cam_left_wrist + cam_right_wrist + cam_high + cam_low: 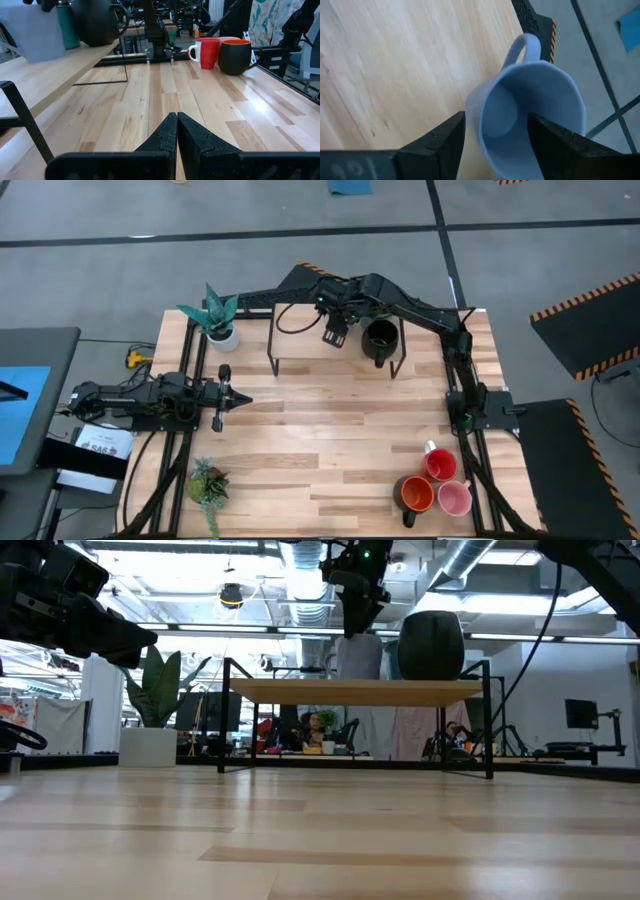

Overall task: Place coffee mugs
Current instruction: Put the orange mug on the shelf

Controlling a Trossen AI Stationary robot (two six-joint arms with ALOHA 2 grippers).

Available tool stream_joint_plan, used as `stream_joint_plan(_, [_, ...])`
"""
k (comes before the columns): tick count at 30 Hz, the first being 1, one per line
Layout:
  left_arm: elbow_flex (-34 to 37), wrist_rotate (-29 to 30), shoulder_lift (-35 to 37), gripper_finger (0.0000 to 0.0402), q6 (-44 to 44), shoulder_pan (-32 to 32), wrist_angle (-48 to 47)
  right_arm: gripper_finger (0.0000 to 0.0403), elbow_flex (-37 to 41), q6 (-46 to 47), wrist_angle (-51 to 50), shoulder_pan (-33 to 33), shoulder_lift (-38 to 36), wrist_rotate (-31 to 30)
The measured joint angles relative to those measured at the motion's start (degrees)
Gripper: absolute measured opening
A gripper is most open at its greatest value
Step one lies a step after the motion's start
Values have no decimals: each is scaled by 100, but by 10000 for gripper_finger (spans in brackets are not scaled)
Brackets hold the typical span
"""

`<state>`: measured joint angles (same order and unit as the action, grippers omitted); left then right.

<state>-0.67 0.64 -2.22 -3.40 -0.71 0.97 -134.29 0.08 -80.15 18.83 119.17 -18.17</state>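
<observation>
A pale grey-blue mug [530, 115] stands upright on the wooden shelf [360, 691], beside a teal mug [67, 25] and a black mug [430, 644]. My right gripper [496, 131] is open, pointing down over the pale mug's rim, with one finger [447, 145] outside its wall and the other [555, 145] over its mouth. The mug's handle [525, 47] points away from the fingers. Red [440, 463], orange-lined dark [415, 493] and pink [455, 498] mugs stand at the table's near right corner. My left gripper [177, 116] is shut, waiting at the table's left side. My right gripper straddles the pale grey-blue mug's wall from above, but I cannot tell whether either finger touches it. The mug rests with its base on the shelf top.
The shelf stands on thin black legs [272, 350] at the table's far middle. A white pot with a plant [220, 330] stands left of it, and a small green plant [208, 485] lies at the near left corner. Bare wood [330, 440] spans the table's middle.
</observation>
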Motion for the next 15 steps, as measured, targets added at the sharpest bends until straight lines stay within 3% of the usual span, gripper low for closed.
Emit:
stream_joint_plan(9, [0, 0, 0, 0, 0, -2, 1, 240, -20, -55, -75, -138, -646, 245])
stream_joint_plan(12, [-2, 0, 0, 0, 0, -2, 0, 240, -22, 142, -115, -293, -953, 823])
stream_joint_plan(15, [-1, 0, 0, 0, 0, -1, 0, 240, 63, 231, -291, -594, -1214, 1784])
